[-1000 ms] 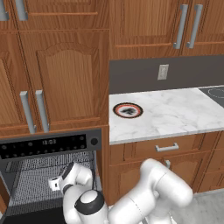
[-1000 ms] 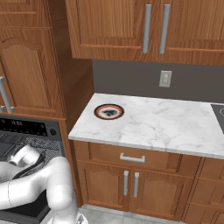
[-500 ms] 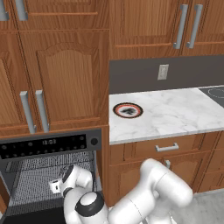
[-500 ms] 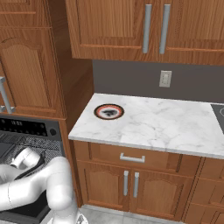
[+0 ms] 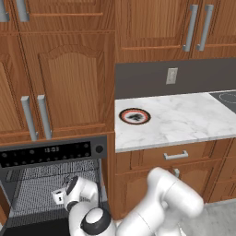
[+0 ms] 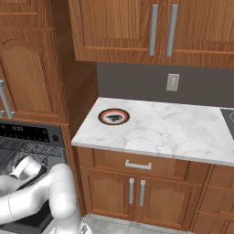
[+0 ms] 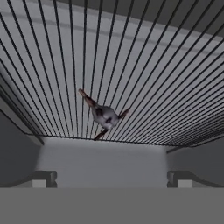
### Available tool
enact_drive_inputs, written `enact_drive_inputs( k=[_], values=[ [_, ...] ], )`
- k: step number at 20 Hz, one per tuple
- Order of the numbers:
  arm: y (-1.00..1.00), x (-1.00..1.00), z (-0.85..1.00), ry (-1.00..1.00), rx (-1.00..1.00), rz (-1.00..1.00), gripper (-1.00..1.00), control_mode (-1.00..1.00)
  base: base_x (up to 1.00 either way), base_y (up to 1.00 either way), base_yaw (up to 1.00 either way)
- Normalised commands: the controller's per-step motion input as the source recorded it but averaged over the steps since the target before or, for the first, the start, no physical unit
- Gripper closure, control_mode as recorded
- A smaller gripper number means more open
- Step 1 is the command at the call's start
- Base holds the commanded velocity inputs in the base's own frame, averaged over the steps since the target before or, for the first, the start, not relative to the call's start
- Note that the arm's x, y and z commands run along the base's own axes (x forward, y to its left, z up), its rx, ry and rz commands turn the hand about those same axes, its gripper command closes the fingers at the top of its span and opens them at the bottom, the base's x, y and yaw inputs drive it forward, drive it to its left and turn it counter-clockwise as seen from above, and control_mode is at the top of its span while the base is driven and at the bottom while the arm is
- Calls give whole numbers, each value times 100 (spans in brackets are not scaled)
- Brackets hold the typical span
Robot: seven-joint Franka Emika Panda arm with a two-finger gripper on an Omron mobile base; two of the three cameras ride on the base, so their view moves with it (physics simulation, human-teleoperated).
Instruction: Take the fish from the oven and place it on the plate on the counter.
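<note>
Both fingers sit apart, fish lying between and beyond them.

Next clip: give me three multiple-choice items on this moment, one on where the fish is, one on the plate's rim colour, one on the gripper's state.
1. Where does the fish lie?
A. on the plate
B. on the oven's wire rack
C. on the cooktop

2. What colour is the rim of the plate?
A. orange-red
B. blue
C. green

3. How is the gripper?
A. shut on the fish
B. shut on the plate
C. open, holding nothing

Key: 1 B, the hand view shows it on the rack bars inside the oven. 2 A, seen on the counter. 3 C, the fingertips stand wide apart, short of the fish.
</note>
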Motion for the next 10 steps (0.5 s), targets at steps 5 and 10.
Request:
enact_drive_inputs(
  k=[5, 10],
  values=[
    [-22, 0, 0, -5, 0, -1, -100, -100, 0, 0, 0],
    [-16, 6, 0, -3, 0, -1, -100, -100, 0, 0, 0]
  ],
)
